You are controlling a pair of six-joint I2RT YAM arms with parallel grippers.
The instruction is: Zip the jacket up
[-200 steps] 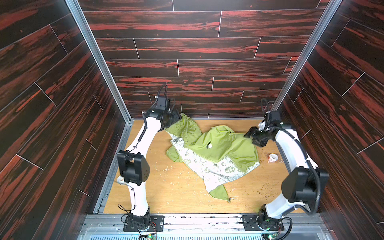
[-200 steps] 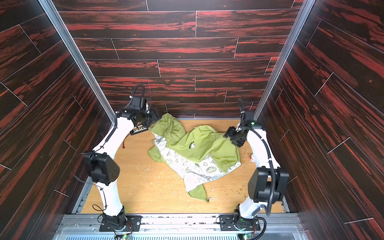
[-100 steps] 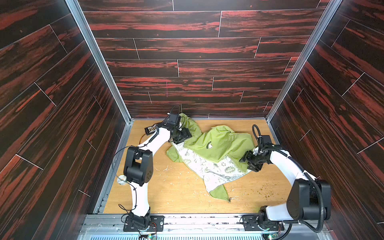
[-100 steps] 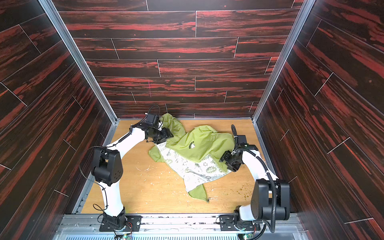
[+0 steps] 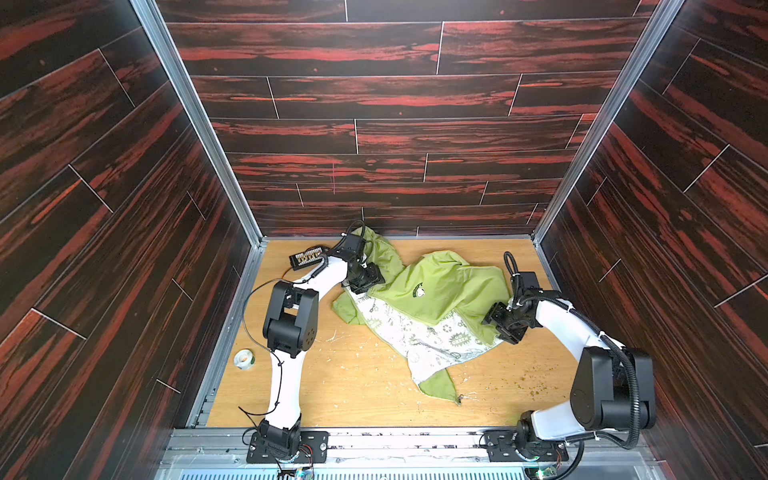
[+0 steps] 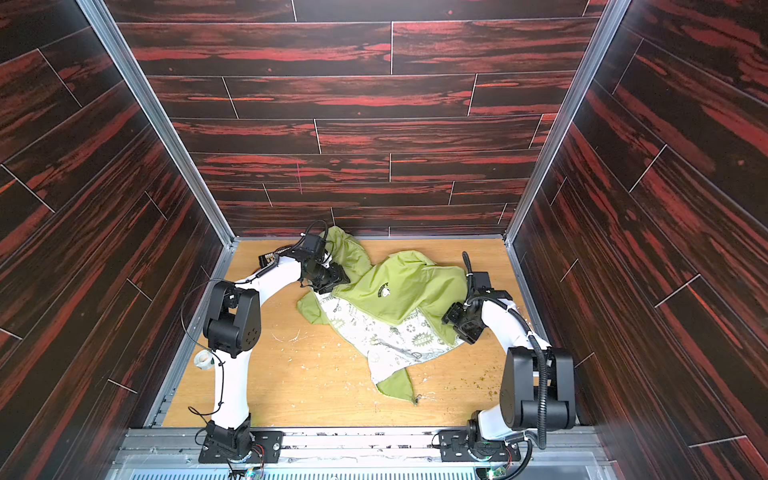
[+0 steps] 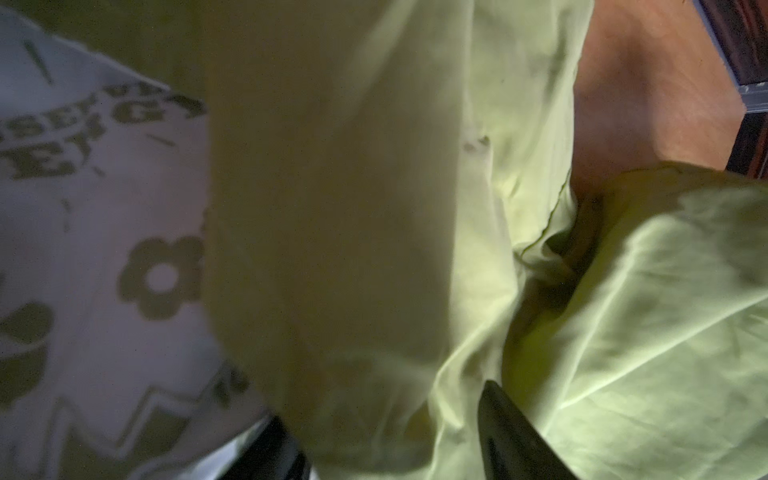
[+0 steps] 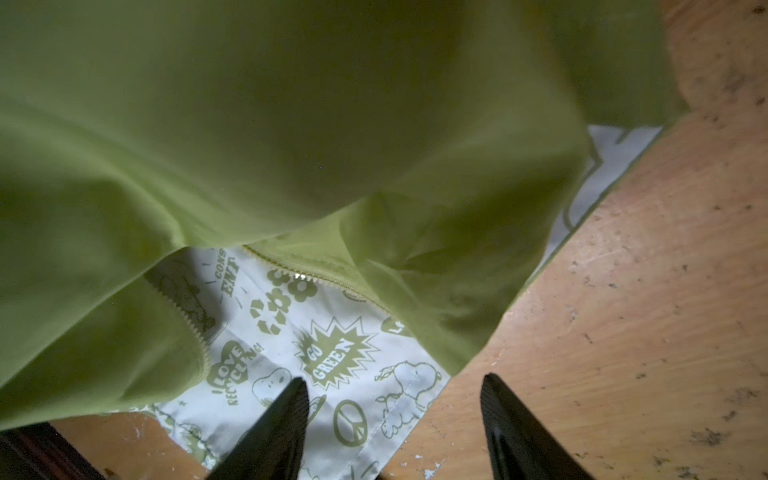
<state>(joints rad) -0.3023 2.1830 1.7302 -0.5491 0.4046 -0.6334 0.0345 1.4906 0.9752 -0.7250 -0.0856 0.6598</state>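
Nearest: green corner of jacket [image 5: 457,282] trails toward front edge of worktop [image 5: 332,386]; garment lies crumpled mid-worktop, unzipped, white lining [image 5: 419,345] exposed.
Right hand [image 8: 394,379] released, jaws apart over lining hem, nothing between; probably lining up on zipper teeth [image 8: 316,278] just beyond.
Farthest: left hand [image 5: 369,284] pressed into green fold, fabric between jaws; clenched or not, cannot tell.
Judgement: both placed to spread front panels.
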